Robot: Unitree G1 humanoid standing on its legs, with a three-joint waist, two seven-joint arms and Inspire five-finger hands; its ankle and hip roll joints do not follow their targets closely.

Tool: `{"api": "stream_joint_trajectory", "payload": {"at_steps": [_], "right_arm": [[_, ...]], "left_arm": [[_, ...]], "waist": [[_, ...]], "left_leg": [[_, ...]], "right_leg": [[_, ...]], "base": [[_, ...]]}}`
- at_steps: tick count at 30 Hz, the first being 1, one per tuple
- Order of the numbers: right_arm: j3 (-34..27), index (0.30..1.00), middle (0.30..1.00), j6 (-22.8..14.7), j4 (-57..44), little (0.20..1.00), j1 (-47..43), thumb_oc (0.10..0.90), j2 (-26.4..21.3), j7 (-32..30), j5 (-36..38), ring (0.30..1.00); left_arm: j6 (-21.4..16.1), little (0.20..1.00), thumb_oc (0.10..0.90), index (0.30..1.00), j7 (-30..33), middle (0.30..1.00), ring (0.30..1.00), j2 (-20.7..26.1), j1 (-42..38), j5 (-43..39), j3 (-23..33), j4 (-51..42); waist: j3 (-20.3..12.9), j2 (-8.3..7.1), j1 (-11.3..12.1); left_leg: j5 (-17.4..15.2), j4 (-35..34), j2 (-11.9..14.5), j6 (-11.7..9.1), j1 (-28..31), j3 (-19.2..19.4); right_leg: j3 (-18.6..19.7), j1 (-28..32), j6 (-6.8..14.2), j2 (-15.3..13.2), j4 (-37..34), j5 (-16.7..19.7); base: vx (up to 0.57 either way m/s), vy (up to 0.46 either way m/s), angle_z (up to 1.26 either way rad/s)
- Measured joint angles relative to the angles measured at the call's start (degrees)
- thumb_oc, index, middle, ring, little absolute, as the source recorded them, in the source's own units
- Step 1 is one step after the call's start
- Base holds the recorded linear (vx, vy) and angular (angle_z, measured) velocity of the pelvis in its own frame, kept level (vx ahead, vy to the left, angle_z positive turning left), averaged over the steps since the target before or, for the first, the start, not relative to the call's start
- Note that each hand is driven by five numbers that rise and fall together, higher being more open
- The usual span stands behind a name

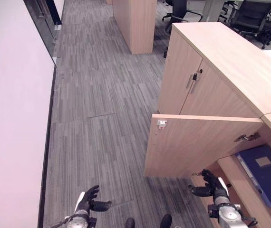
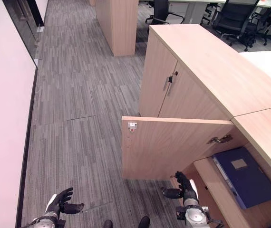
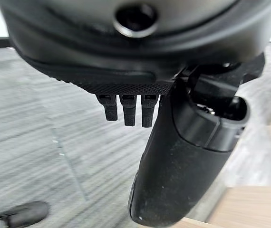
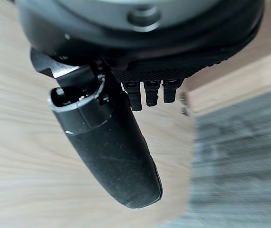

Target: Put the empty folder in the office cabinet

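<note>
The right hand (image 1: 210, 186) is hovering low in front of the open cabinet (image 1: 230, 71), on the inner side of its swung-out door (image 1: 197, 145), palm turned inward, thumb sticking out sideways and fingers relaxed and spread; it is holding nothing and touching nothing. In the right wrist view its fingers (image 4: 147, 92) are hanging straight beside the thumb, with the pale wood of the cabinet behind them. The left hand (image 1: 89, 199) is sitting well away from the cabinet, over the grey carpet (image 1: 97, 95), also loosely open with its thumb pointing toward the right hand, and empty. The blue folder (image 1: 264, 173) is lying flat on the shelf (image 2: 211, 185) inside the cabinet, to the right of the open door and beyond the right hand, apart from it. Black office chairs (image 1: 249, 16) are standing past the far end of the cabinet.
</note>
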Motion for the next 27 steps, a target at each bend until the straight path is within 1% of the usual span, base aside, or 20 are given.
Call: {"api": "stream_joint_trajectory", "payload": {"at_steps": [2,5,6,7,8,9,10,12,14,15,17,18,22,23,24,25,26,27], "right_arm": [[0.8,0.9,0.9,0.17,2.11,0.9,0.92,0.8,1.33,0.11,-0.02,0.9],[2.36,0.9,0.9,-0.05,6.44,0.9,1.65,0.8,2.65,0.65,-0.28,0.9],[3.25,0.9,0.9,1.22,10.61,0.9,2.0,0.8,3.14,0.9,-1.78,0.9],[3.27,0.9,0.9,1.83,10.74,0.9,3.11,0.8,3.13,0.99,-2.31,0.9],[4.39,0.9,0.9,1.69,11.48,0.9,4.28,0.8,2.83,0.99,-3.92,0.9],[4.7,0.9,0.9,1.56,12.35,0.9,4.13,0.8,2.78,1.0,-4.72,0.9],[4.46,0.9,0.9,1.27,13.06,0.9,4.44,0.8,2.81,1.02,-4.71,0.9],[4.5,0.9,0.9,1.0,14.25,0.9,3.63,0.8,2.88,1.42,-4.86,0.9],[4.48,0.9,0.9,1.27,15.42,0.9,2.83,0.8,2.47,1.47,-5.33,0.9],[4.7,0.9,0.9,1.35,15.53,0.9,3.31,0.8,2.29,1.55,-6.01,0.9],[4.74,0.9,0.9,1.53,15.61,0.9,3.34,0.8,1.98,1.77,-6.91,0.9],[4.75,0.9,0.9,1.69,15.6,0.9,3.24,0.8,1.85,1.83,-6.91,0.9],[4.94,0.9,0.9,1.88,15.59,0.9,3.62,0.8,1.55,2.33,-6.91,0.9],[4.97,0.9,0.9,1.89,15.61,0.9,3.93,0.8,1.52,2.51,-6.92,0.9],[5.01,0.9,0.9,1.94,15.82,0.9,3.91,0.8,1.52,2.6,-6.91,0.9],[5.38,0.9,0.9,2.01,16.5,0.9,3.77,0.8,1.53,2.65,-6.92,0.9],[5.39,0.9,0.9,2.04,16.49,0.9,3.26,0.8,1.53,2.67,-6.92,0.9],[5.46,0.9,0.9,2.05,16.59,0.9,2.93,0.8,1.53,2.67,-6.92,0.9]], "left_arm": [[-0.02,0.9,0.8,0.9,0.27,0.9,0.9,0.05,-0.13,-0.04,-0.12,-1.32],[0.01,0.9,0.8,0.9,0.66,0.9,0.9,0.18,-1.25,-0.11,-0.13,-1.38],[-0.08,0.9,0.8,0.9,0.79,0.9,0.9,0.32,-3.01,-1.98,-0.16,-2.1],[-0.11,0.9,0.8,0.9,0.95,0.9,0.9,0.37,-3.51,-2.17,-0.12,-2.46],[0.0,0.9,0.8,0.9,0.99,0.9,0.9,1.02,-4.13,-2.32,-0.1,-2.7],[0.0,0.9,0.8,0.9,1.18,0.9,0.9,2.46,-5.57,-2.33,-0.12,-2.7],[0.1,0.9,0.8,0.9,1.47,0.9,0.9,3.3,-7.25,-2.34,-0.14,-2.54],[0.73,0.9,0.8,0.9,2.54,0.9,0.9,6.96,-13.19,-4.56,-0.62,-1.62],[0.14,0.9,0.8,0.9,3.31,0.9,0.9,8.61,-16.81,-4.93,-0.61,-1.65],[0.1,0.9,0.8,0.9,3.37,0.9,0.9,9.21,-18.31,-5.91,-0.88,-1.3],[0.1,0.9,0.8,0.9,3.64,0.9,0.9,11.03,-23.28,-6.76,-2.82,0.45],[-0.06,0.9,0.8,0.9,3.64,0.9,0.9,11.46,-23.96,-6.75,-3.3,0.35],[-0.1,0.9,0.8,0.9,3.53,0.9,0.9,11.35,-26.17,-6.75,-5.1,0.55],[0.08,0.9,0.8,0.9,3.72,0.9,0.9,11.14,-27.84,-6.78,-7.04,2.01],[0.1,0.9,0.8,0.9,3.65,0.9,0.9,11.28,-28.98,-6.76,-8.69,3.12],[0.1,0.9,0.8,0.9,3.49,0.9,0.9,11.21,-29.92,-6.7,-9.54,3.77],[0.09,0.9,0.8,0.9,3.52,0.9,0.9,11.15,-30.04,-6.7,-9.67,3.75],[0.09,0.9,0.8,0.9,3.51,0.9,0.9,10.85,-30.28,-6.72,-9.73,3.89]], "waist": [[-0.03,0.03,-0.32],[-0.16,0.17,-1.07],[-0.43,0.53,-1.18],[-0.57,0.73,-1.3],[-0.99,0.73,-2.65],[-1.16,0.72,-2.82],[-1.23,0.7,-3.99],[-1.69,0.48,-4.23],[-2.43,0.52,-5.08],[-2.66,0.37,-5.69],[-2.97,-0.08,-5.82],[-3.04,-0.18,-5.55],[-3.23,-0.69,-6.76],[-3.44,-1.03,-7.33],[-3.55,-1.2,-7.19],[-3.76,-1.56,-7.76],[-3.84,-1.68,-7.7],[-3.87,-1.89,-8.8]], "left_leg": [[0.33,0.02,-0.01,0.51,0.34,0.35],[0.29,0.02,0.01,0.46,0.81,1.27],[0.2,-0.2,-0.02,0.36,0.79,1.41],[0.02,-0.22,-0.01,0.23,0.83,1.73],[0.12,-0.01,0.01,0.37,1.04,2.28],[0.07,-0.22,0.14,0.28,0.97,2.9],[-0.09,-0.18,0.12,0.05,1.02,3.16],[-0.21,-0.25,0.41,-0.01,1.24,4.33],[-0.28,-0.25,0.39,0.0,1.16,4.4],[-0.21,-0.25,0.37,0.02,1.47,4.58],[-0.21,-0.26,0.46,0.01,1.55,5.0],[-0.1,-0.26,0.52,0.2,1.62,5.53],[-0.15,-0.26,0.5,0.44,1.75,6.01],[-0.17,-0.25,0.49,0.43,1.76,6.62],[-0.16,-0.24,0.52,0.44,1.65,6.79],[-0.18,-0.24,0.5,0.45,1.58,7.25],[-0.21,-0.25,0.52,0.48,1.56,7.41],[-0.25,-0.25,0.5,0.52,1.65,7.76]], "right_leg": [[0.21,0.02,-0.04,-0.01,-0.01,0.04],[0.78,0.08,-0.1,-0.02,-0.02,0.11],[1.11,0.03,-0.05,-0.08,0.0,0.11],[1.62,0.03,0.05,-0.05,-0.02,0.03],[2.11,-0.25,0.04,0.04,-0.03,0.03],[2.56,-0.58,0.04,0.1,-0.02,0.19],[2.78,-0.69,0.2,0.14,-0.05,0.3],[3.61,-0.84,0.35,0.3,-0.12,0.65],[3.63,-0.84,0.4,0.31,-0.04,0.69],[3.77,-0.93,0.4,0.37,-0.04,0.76],[4.12,-0.99,0.22,0.46,-0.04,0.92],[4.39,-1.0,0.25,0.48,-0.03,0.95],[5.12,-1.17,0.2,0.55,-0.02,1.06],[5.41,-1.4,0.03,0.6,-0.01,1.22],[5.49,-1.57,0.0,0.6,-0.01,1.28],[5.68,-1.95,-0.16,0.67,-0.01,1.49],[5.87,-2.07,-0.15,0.68,-0.01,1.5],[6.29,-2.1,-0.09,0.73,-0.01,1.56]], "base": [[0.01,-0.005,-0.06],[0.01,-0.003,-0.16],[0.01,-0.01,-0.2],[0.01,-0.009,-0.17],[0.04,-0.003,-0.27],[0.05,0.004,-0.21],[0.05,0.008,-0.24],[0.02,0.008,-0.27],[0.03,0.006,-0.12],[0.04,0.011,-0.02],[0.05,0.014,-0.09],[0.03,0.007,-0.14],[0.01,0.009,-0.11],[0.03,0.016,-0.08],[0.02,0.012,-0.15],[0.01,0.021,-0.17],[0.01,0.024,-0.19],[0.0,0.024,-0.13]]}}
